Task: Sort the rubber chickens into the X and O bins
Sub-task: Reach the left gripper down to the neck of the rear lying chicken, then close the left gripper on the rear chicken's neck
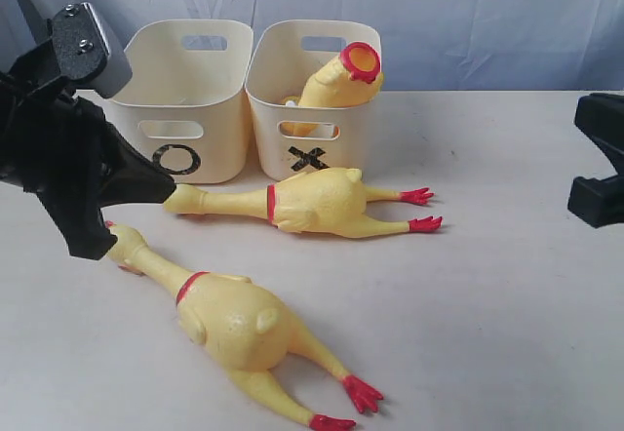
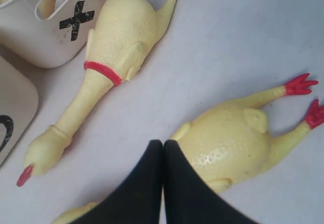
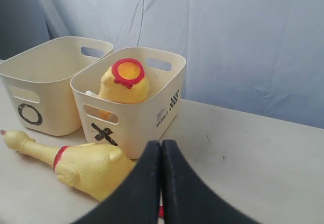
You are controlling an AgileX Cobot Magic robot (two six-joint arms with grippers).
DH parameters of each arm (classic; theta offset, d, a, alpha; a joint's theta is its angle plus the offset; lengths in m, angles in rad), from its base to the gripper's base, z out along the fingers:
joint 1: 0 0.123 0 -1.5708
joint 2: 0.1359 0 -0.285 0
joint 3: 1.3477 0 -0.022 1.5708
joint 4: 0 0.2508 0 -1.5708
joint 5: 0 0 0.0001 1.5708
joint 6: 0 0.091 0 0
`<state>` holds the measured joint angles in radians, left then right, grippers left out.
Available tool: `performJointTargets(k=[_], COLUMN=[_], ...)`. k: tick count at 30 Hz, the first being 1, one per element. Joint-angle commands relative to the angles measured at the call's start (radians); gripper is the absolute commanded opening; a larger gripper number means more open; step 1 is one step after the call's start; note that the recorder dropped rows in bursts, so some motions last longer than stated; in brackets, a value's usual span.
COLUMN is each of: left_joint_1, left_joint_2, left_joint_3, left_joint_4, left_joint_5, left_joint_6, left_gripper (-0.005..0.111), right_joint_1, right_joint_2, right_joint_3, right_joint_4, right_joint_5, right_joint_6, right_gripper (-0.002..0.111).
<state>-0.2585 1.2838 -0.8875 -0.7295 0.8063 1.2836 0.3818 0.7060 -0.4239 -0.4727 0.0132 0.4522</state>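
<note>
Rubber chickens, three that I can see: a headless chicken [image 1: 333, 88] stands neck-up in the X bin [image 1: 356, 143], its red-rimmed hole poking above the rim, and the O bin [image 1: 219, 109] sits just beside that bin on the left. Two more lie on the table [image 1: 517, 294]: the far chicken [image 1: 322, 202] stretched just in front of both bins, and the near chicken [image 1: 239, 324] closer to the camera, both with feet toward the right. My left gripper [image 2: 163, 144] has its jaws pressed together with nothing between them. Its tip hangs by the near chicken's neck, not far from the far chicken's head, and I cannot tell whether it touches either. My right gripper [image 3: 161, 144] is likewise closed on nothing, well off to the right.
</note>
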Motion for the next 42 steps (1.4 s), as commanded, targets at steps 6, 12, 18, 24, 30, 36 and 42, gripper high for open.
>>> performJointTargets(k=[6, 12, 18, 24, 30, 36, 42], left_joint_1=[-0.003, -0.003, -0.003, -0.003, -0.003, -0.072, -0.102], left_joint_2=[0.039, 0.155, 0.268, 0.398, 0.481, 0.518, 0.586], left_joint_3=[0.001, 0.000, 0.000, 0.000, -0.002, -0.060, -0.117], left_joint_4=[0.000, -0.054, -0.099, -0.238, -0.309, -0.253, -0.236], left_joint_5=[0.001, -0.041, -0.160, -0.387, -0.496, -0.543, -0.590], left_joint_6=[0.221, 0.255, 0.369, 0.690, 0.844, 0.844, 0.844], left_gripper=[0.003, 0.025, 0.053, 0.055, 0.055, 0.055, 0.055], right_joint_1=[-0.003, -0.003, -0.003, -0.003, -0.003, -0.003, -0.003], right_joint_2=[-0.120, -0.195, -0.230, -0.232, -0.232, -0.232, -0.232], right_joint_3=[0.040, 0.040, 0.040, 0.040, 0.040, 0.040, 0.040], right_joint_4=[0.060, 0.081, 0.101, 0.143, 0.167, 0.188, 0.190], right_joint_5=[0.028, 0.080, 0.085, 0.089, 0.107, 0.110, 0.110], right_joint_6=[-0.004, -0.003, -0.003, -0.003, -0.003, -0.003, -0.003], right_gripper=[-0.001, -0.001, -0.001, -0.001, -0.001, -0.001, -0.001])
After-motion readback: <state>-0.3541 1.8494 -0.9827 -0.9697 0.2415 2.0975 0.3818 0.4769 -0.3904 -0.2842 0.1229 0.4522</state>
